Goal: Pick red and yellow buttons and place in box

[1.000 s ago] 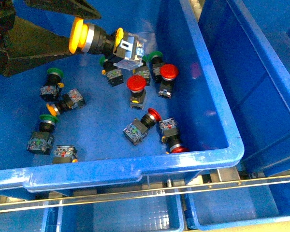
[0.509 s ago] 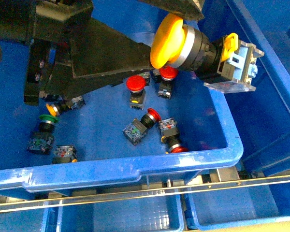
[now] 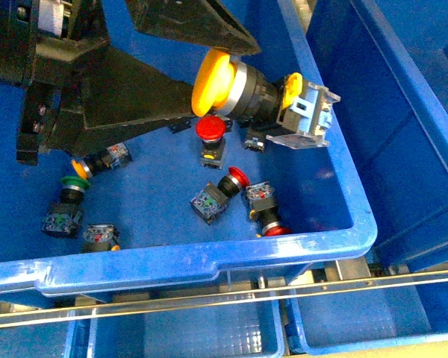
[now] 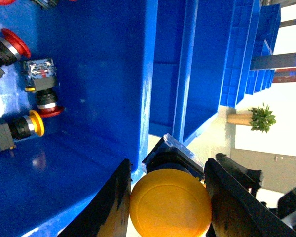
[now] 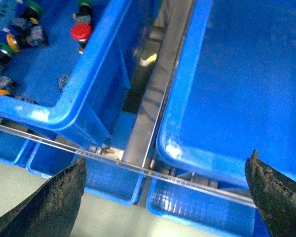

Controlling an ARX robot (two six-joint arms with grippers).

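My left gripper (image 3: 215, 66) is shut on a yellow button (image 3: 209, 88), held on its side above the near blue bin, its clear contact block (image 3: 308, 113) towards the box (image 3: 403, 119) on the right. In the left wrist view the yellow cap (image 4: 170, 210) fills the gap between the black fingers (image 4: 113, 207). Four red buttons (image 3: 210, 130) (image 3: 237, 177) (image 3: 273, 226) lie on the bin floor below. The right gripper (image 5: 167, 197) is open, over the box rim (image 5: 187, 148), and is outside the front view.
The near bin's front rim (image 3: 209, 262) runs below the loose buttons. A green-capped button (image 3: 73, 183) and a small orange-yellow one (image 3: 79, 168) lie at its left. Smaller blue trays (image 3: 179, 335) and a metal rail (image 3: 284, 291) sit in front.
The left gripper lifted the yellow button from the back left and swung it right towards the box, then drew it back a little to the left. The loose buttons have not moved.
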